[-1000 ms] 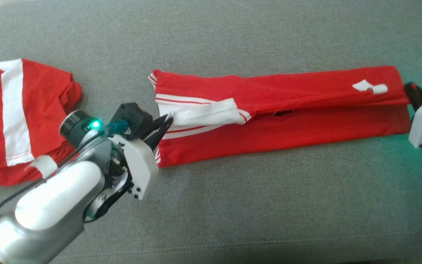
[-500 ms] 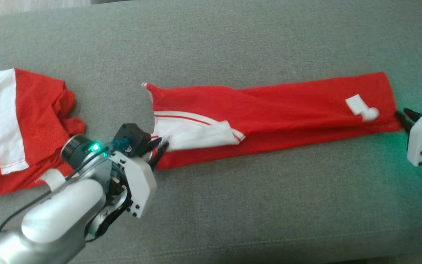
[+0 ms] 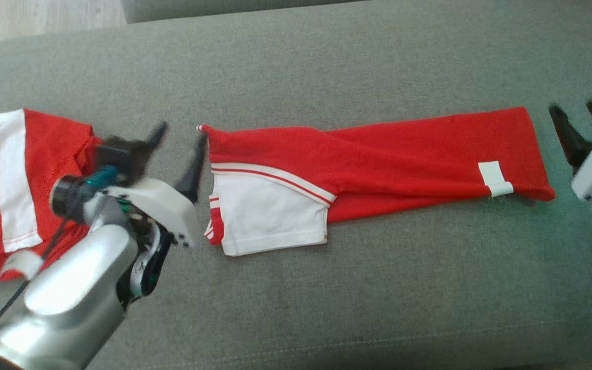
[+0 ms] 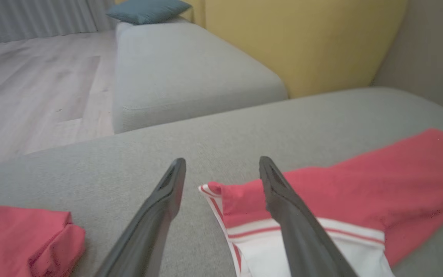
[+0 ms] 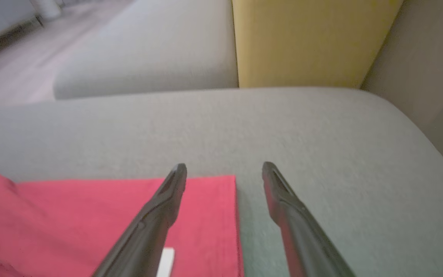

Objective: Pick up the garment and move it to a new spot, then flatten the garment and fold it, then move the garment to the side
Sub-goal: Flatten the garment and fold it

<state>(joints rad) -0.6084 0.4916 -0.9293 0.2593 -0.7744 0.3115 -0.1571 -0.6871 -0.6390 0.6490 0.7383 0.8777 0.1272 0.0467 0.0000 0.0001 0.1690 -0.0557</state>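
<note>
A long, narrow red fabric garment [image 3: 378,169] lies folded across the middle of the grey woven sofa cushion [image 3: 327,61], running left to right. At its left end a white panel [image 3: 270,218] edged with red and white stripes faces up. Near its right end sits a small white label [image 3: 494,177].

The left gripper [image 3: 182,132] is at the garment's left end with its two dark fingers spread wide apart and nothing between them. One fingertip is just beside the far-left corner (whether it touches the cloth cannot be told). The right gripper [image 3: 572,106] stands just past the garment's right edge, its fingers also wide apart and empty.

Further left, behind the left arm, lies a second red-and-white cloth [image 3: 59,154], crumpled and well apart from the folded one. In the wrist views a yellow upholstered back [image 4: 302,42] rises on the far side of the cushion.
</note>
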